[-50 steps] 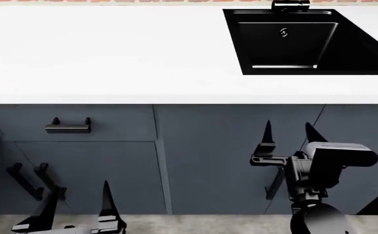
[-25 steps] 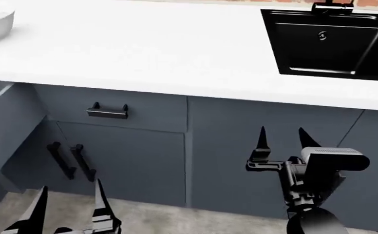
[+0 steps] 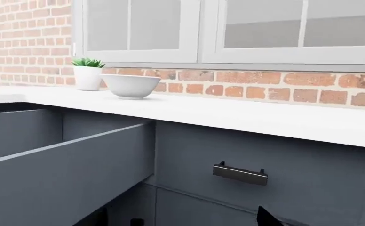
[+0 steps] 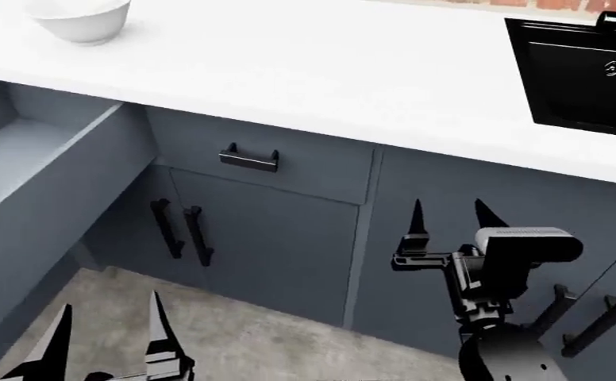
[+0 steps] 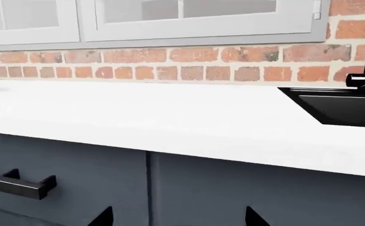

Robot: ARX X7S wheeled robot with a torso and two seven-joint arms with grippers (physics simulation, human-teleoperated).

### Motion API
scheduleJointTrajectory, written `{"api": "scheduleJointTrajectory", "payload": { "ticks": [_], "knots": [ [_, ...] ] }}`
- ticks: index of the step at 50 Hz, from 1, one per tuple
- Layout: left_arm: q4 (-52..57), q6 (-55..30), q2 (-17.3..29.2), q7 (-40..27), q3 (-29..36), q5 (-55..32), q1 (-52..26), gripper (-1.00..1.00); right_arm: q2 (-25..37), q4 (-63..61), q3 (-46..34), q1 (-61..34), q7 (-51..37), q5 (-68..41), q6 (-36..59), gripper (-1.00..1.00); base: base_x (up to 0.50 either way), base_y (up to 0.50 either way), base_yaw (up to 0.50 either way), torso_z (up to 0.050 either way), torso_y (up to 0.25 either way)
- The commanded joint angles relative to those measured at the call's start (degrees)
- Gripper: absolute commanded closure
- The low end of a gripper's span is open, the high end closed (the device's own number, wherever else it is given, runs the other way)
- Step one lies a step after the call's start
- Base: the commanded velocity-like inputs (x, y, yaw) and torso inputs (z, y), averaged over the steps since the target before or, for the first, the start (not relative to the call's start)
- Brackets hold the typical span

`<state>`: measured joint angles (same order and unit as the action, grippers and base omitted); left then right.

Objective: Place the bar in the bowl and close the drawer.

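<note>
The white bowl stands on the white counter at the far left; in the left wrist view the bowl sits beside a potted plant. The drawer is pulled out at the left, showing its lighter grey inside, and it is also seen from the left wrist as the drawer. The bar does not show in any view. My left gripper hangs low over the floor, open and empty. My right gripper is open and empty in front of the cabinet fronts, fingertips up, right gripper.
A shut drawer with a short handle lies right of the open one, above cabinet doors with vertical handles. A black sink is set in the counter at the right. A potted plant stands by the brick wall.
The head view has swung left and down: the sink slid right, the bowl moved further in and the open drawer came into view. Both grippers stayed open.
</note>
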<state>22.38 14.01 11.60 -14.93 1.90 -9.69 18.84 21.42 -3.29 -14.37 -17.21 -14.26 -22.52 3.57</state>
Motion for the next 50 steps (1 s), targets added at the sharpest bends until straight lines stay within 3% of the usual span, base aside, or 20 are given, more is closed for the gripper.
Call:
{"api": "scheduleJointTrajectory", "payload": {
  "ticks": [1,50],
  "knots": [
    [-1.29,0.96,0.12,-0.47,0.00,-0.38,-0.20,-1.00,-0.86,3.14,-1.47,-2.89,0.81,0.84,0.57,-1.00,-0.13,-0.04,0.50,0.000,0.000],
    [-1.98,1.76,1.62,-1.60,1.19,-1.75,-0.24,-1.00,-0.87,3.47,-3.26,-4.55,0.47,1.43,1.81,-1.00,-0.13,-0.06,0.50,0.000,0.000]
  ]
}}
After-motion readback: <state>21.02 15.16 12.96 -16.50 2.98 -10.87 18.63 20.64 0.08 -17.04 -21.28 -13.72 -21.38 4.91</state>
